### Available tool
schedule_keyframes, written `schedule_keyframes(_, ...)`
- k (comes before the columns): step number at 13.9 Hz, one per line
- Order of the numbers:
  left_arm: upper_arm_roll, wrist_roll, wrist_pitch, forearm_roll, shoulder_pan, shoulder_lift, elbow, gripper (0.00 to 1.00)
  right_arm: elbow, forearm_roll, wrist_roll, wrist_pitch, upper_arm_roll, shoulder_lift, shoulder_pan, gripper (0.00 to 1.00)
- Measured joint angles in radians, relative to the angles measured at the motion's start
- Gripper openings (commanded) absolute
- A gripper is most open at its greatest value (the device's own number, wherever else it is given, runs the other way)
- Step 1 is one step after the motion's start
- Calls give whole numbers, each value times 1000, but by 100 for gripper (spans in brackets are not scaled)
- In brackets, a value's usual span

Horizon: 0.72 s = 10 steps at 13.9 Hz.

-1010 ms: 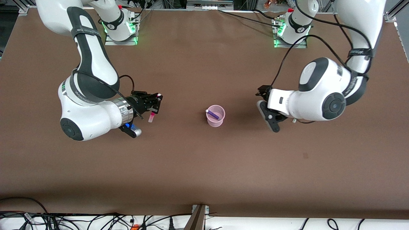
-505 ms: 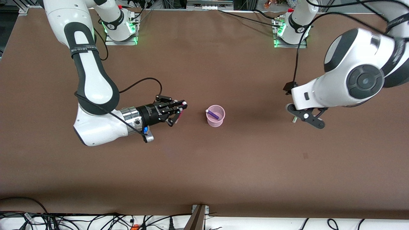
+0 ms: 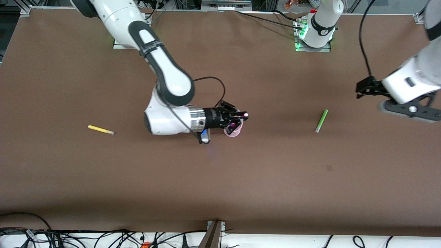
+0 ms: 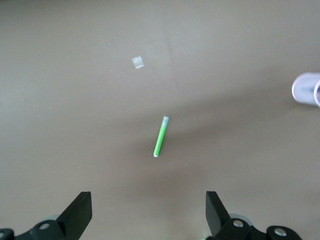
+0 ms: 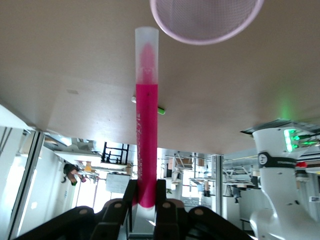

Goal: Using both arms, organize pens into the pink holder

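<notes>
While the magenta-pink pen [image 5: 145, 125] is carried to the cup, the items stand as follows.

Item 1, pink holder [image 3: 235, 132]: stands upright mid-table, mostly covered in the front view by the right gripper; its rim shows in the right wrist view [image 5: 206, 22]. Contents cannot be told from here.

Item 2, right gripper [image 3: 241, 119]: over the holder, fingers clamped on the magenta-pink pen, whose pale tip points toward the holder's mouth without having entered it.

Item 3, light green pen [image 3: 321, 121]: lies flat on the table [image 3: 220, 179] at about 3 o'clock from the holder, well apart from it, toward the left arm's end.

Item 4, yellow pen [image 3: 100, 130]: lies flat at about 9 o'clock from the holder, well apart, toward the right arm's end.

Item 5, left gripper [image 4: 149, 212]: up in the air past the green pen toward the left arm's end of the table, fingers spread wide, holding nothing.

Step in hand, as judged: delivery of the magenta-pink pen. Next move calls for the tip to be centred over the rim, the pen tilted steeper and lowered inside before the fingers part; release too early risks the pen striking the rim and tipping the light cup. The green pen appears the left arm's next pick.
</notes>
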Motion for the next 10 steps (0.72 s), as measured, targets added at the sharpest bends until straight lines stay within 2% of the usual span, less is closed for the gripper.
schedule_keyframes(2, 85, -5, 81, -22, -28, -79, -104, 100, 1, 0, 48, 9, -2, -1, 5, 0)
schedule_keyframes(4, 137, -8, 151, -32, -63, -170, -219, 100, -17, 16, 60, 8, -5, 0, 0, 0)
schedule_keyframes(7, 151, -12, 174, -32, -109, -250, -294, 100, -77, 81, 58, 8, -3, 4, 6, 0)
schedule_keyframes(10, 156, -17, 175, -32, -114, -256, -313, 100, -87, 103, 58, 8, -1, 4, 12, 0)
